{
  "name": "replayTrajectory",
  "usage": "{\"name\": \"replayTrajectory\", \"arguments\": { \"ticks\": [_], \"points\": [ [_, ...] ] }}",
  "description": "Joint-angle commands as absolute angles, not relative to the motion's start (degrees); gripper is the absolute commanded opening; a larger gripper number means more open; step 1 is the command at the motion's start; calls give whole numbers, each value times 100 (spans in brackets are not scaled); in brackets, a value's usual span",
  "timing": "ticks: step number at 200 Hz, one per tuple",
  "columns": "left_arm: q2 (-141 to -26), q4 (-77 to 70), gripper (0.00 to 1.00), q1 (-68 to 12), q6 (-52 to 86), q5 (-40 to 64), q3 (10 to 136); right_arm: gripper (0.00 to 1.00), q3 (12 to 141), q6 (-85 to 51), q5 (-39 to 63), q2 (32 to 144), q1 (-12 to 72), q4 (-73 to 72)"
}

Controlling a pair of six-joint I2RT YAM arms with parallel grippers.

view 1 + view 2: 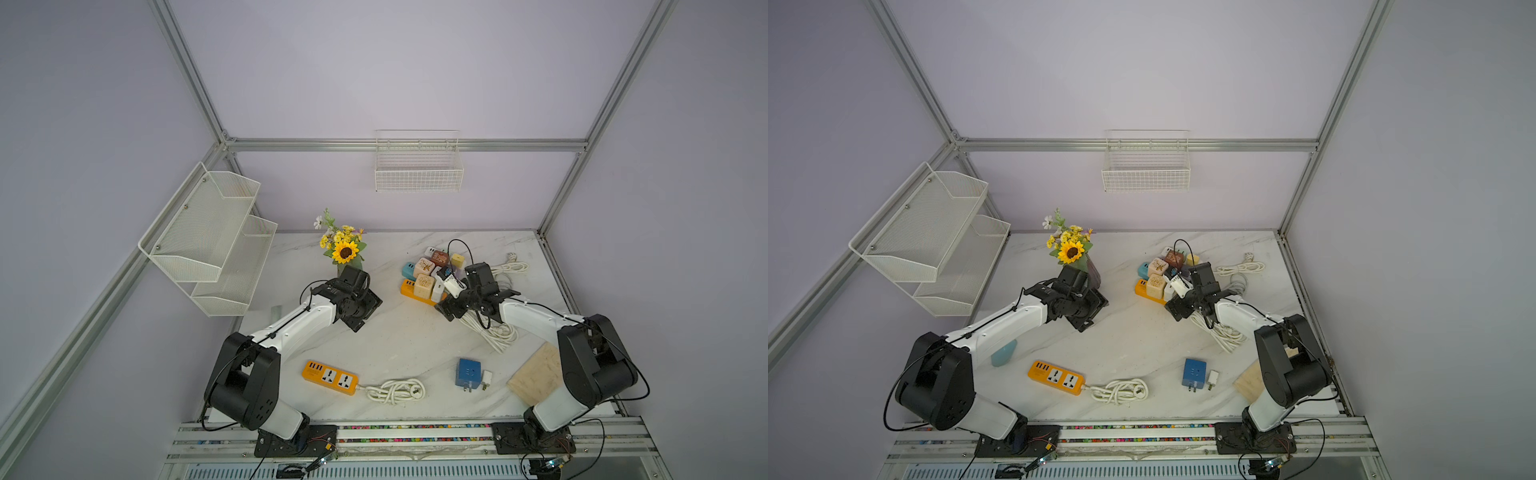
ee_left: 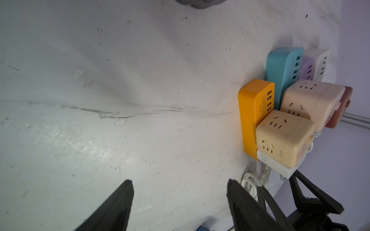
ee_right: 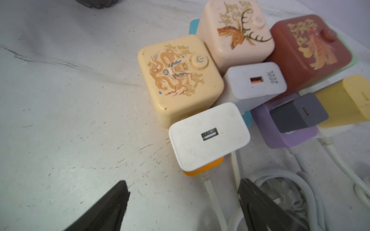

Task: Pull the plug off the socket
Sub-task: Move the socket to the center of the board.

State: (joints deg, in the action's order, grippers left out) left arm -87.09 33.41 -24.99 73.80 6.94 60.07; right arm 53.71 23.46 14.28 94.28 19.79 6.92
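A white USB plug (image 3: 209, 136) sits in the near end of an orange socket strip (image 3: 202, 170), beside a cream cube adapter with a dragon print (image 3: 180, 80). They belong to a cluster of strips and plugs at the back right of the table. My right gripper (image 3: 183, 185) hovers just short of the white plug, open, with only tabletop and a white cord between its fingers. In a top view the right gripper (image 1: 446, 309) is at the cluster's near edge. My left gripper (image 2: 179, 183) is open and empty, left of the orange strip (image 2: 250, 112) and apart from it.
More plugs stand in teal, purple and white strips behind. Coiled white cords (image 1: 494, 332) lie under the right wrist. A flower vase (image 1: 343, 249) stands behind the left wrist. Near the front lie a second orange strip (image 1: 330, 377), a blue cube (image 1: 468, 372) and a wooden board (image 1: 536, 374).
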Motion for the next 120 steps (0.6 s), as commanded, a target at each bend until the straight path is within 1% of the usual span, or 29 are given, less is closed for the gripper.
{"name": "replayTrajectory", "arguments": {
  "ticks": [1, 55, 65, 120],
  "points": [
    [-8695, 3242, 76, -2496, 7193, 756, 6047, 92, 5598, 2653, 1459, 9653, 1830, 309],
    [-8719, 3326, 76, -2434, 7154, 749, 6073, 91, 6213, 3108, 1665, 10180, 1824, 590],
    [-8741, 3329, 76, -2428, 7146, 756, 6082, 90, 6302, 3138, 1847, 10236, 1821, 692],
    [-8820, 3455, 76, -2382, 7160, 744, 6145, 77, 6459, 3094, 1941, 10404, 1827, 807]
  ]
}}
